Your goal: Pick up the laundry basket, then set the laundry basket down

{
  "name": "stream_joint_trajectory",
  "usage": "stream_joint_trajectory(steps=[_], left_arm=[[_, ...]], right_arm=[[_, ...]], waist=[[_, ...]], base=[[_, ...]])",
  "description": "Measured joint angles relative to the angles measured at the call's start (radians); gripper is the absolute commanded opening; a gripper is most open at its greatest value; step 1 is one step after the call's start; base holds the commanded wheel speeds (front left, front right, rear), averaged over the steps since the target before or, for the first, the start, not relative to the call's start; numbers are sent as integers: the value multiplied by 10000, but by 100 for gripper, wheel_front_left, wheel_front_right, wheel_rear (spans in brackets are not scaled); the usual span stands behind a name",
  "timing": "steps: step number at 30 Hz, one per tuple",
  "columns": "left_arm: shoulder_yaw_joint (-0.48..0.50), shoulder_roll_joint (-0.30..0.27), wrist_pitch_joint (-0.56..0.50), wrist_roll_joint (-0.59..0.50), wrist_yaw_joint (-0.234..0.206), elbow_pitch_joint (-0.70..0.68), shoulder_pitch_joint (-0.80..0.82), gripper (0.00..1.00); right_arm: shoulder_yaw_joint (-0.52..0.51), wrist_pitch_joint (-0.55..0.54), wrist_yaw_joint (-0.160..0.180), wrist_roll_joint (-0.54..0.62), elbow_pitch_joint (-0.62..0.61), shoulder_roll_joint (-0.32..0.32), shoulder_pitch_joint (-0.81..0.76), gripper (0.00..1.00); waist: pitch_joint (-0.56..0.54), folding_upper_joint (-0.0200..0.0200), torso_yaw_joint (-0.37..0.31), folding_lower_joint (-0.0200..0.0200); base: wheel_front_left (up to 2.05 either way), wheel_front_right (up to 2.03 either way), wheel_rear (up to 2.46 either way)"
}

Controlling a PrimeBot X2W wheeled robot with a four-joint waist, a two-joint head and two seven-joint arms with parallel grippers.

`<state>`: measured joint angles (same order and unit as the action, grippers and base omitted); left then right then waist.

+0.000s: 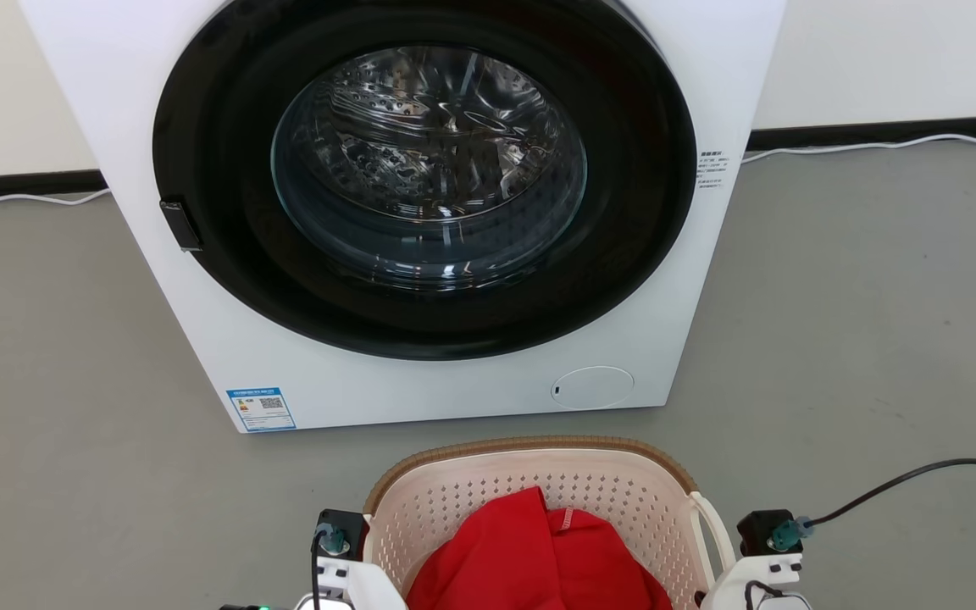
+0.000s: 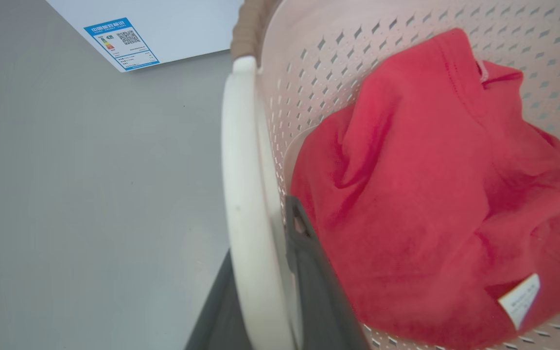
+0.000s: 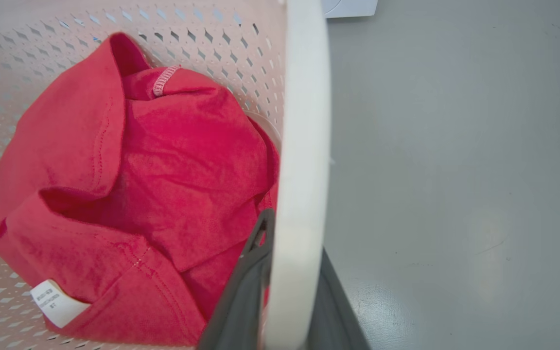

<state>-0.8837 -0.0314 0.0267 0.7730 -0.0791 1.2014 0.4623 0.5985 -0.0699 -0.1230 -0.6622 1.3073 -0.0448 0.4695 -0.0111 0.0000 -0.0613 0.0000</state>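
Note:
The cream perforated laundry basket (image 1: pixel 539 483) with a brown rim sits low in the head view, just in front of me, and a red garment (image 1: pixel 530 559) lies inside it. In the left wrist view my left gripper (image 2: pixel 260 233) is shut on the basket's white loop handle (image 2: pixel 241 170), one dark finger on each side of it. My right gripper (image 3: pixel 294 238) is shut the same way on the other white handle (image 3: pixel 304 121). Both wrist views look down into the basket (image 2: pixel 406 29) (image 3: pixel 202 29) at the red garment (image 2: pixel 430 194) (image 3: pixel 163 170). I cannot tell whether the basket touches the floor.
A white front-loading washer (image 1: pixel 454 212) with its round black door shut stands right behind the basket. Grey floor (image 1: pixel 878 339) spreads to both sides. A black cable (image 1: pixel 920 470) trails from my right wrist, and a white cable (image 1: pixel 878 144) runs along the wall.

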Motion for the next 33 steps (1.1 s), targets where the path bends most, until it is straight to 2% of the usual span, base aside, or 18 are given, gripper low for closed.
stream_joint_trajectory(steps=[14, 33], left_arm=[[-430, 4, 134, 412, -2, 186, 198, 0], [-924, 17, 199, 905, -4, 295, 206, 0]], right_arm=[[221, 190, -2, -171, 6, -2, 74, 0], [-56, 173, -2, 27, 13, 12, 73, 0]], waist=[[9, 0, 46, 0], [-196, 0, 3, 0]], base=[[0, 0, 0], [0, 0, 0]])
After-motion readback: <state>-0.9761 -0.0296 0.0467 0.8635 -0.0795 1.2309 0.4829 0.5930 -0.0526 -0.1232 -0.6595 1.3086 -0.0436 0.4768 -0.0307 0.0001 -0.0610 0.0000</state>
